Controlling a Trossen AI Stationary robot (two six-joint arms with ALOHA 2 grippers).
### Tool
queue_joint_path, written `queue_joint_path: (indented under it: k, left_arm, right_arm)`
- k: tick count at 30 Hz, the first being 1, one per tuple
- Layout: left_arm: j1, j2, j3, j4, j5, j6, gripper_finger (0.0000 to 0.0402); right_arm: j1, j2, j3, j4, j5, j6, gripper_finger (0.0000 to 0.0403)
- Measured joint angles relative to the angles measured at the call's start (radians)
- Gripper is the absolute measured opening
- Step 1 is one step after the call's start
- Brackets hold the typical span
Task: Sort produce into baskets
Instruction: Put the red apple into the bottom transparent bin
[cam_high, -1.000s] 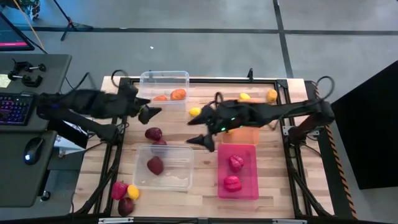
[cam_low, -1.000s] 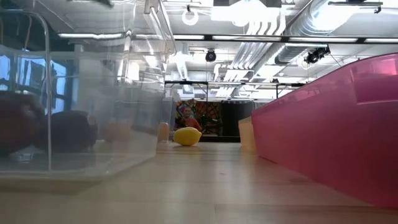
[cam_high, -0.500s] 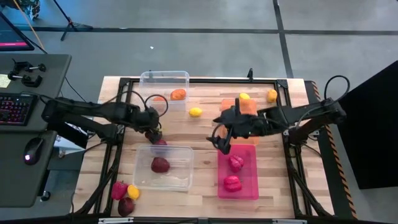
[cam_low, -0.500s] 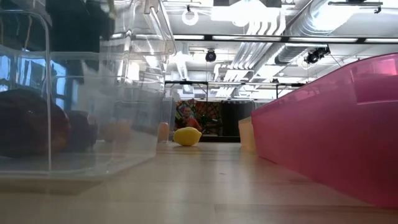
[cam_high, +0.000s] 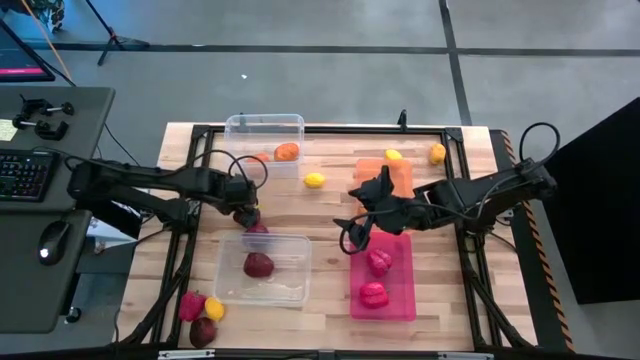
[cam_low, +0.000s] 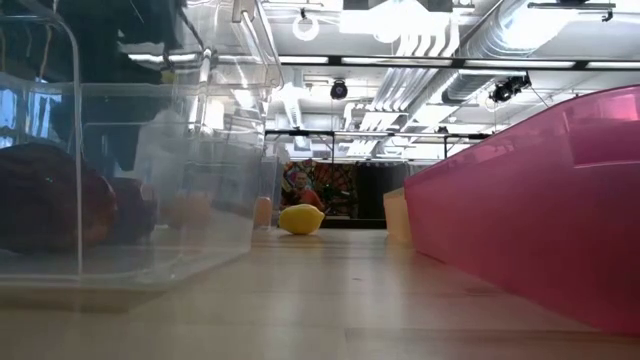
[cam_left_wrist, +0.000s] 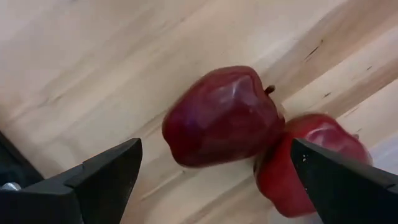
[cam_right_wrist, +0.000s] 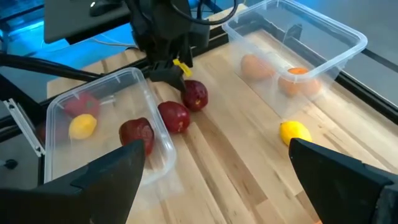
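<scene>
Sorting is judged partly done: one maroon apple (cam_high: 258, 265) lies in the near clear bin (cam_high: 263, 290), two pink-red pieces (cam_high: 376, 277) in the pink bin (cam_high: 383, 309). The left end effector (cam_left_wrist: 211, 180) is spread open above another dark red apple (cam_left_wrist: 222, 116) on the counter (cam_high: 330, 200); the right end effector (cam_right_wrist: 217, 183), also open, apparently hovers by the pink bin.

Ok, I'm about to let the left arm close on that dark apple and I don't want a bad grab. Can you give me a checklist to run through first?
1. Left gripper open: ok, its fingers stand wide apart.
2. Nearer maroon apple centred below the fingers: ok.
3. Apple clear of its neighbour: not ok, the second maroon apple touches it and may get nudged or caught.
4. Clear bin ready: ok, one maroon piece inside, room left.
5. Right gripper out of the way: ok, it is open at the pink bin.
6. Fingers low enough to grip: not ok, they are still above the apple.
</scene>
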Motion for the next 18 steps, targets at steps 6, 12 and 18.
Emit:
queue_joint_path:
  k: [6, 12, 18]
  left_arm:
    - [0.036, 0.036, 0.000, 0.058, 0.017, 0.141, 0.0397]
    - [0.056, 0.120, 0.000, 0.066, 0.049, 0.269, 0.0397]
    - [0.074, 0.223, 0.000, 0.089, 0.049, 0.337, 0.0397]
  right_arm:
    - [0.000, 0.000, 0.000, 0.000, -0.001, 0.016, 0.0385]
    - [0.000, 0.000, 0.000, 0.000, -0.003, 0.016, 0.0385]
    - [0.000, 0.000, 0.000, 0.000, -0.003, 0.016, 0.0385]
